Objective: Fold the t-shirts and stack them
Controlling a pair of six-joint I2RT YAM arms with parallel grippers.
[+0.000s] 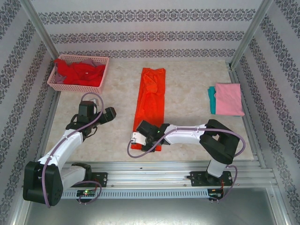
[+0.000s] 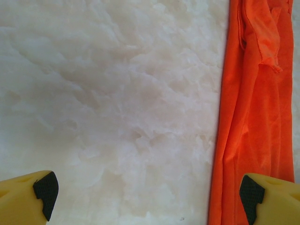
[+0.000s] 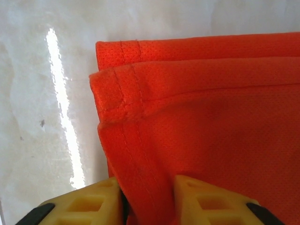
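R gripper (image 3: 148, 199) part open around orange t-shirt (image 3: 211, 140) hem, L gripper (image 2: 148, 194) wide open; imo grab other corner, lift evenly

Patterned wallpaper walls (image 1: 140, 28) close in a pale marbled table (image 1: 187, 84), with metal posts (image 1: 40, 27) at its far corners, an aluminium rail (image 1: 164, 166) along its near edge, and a glare streak (image 3: 61, 103) left of the right gripper (image 3: 147, 192).
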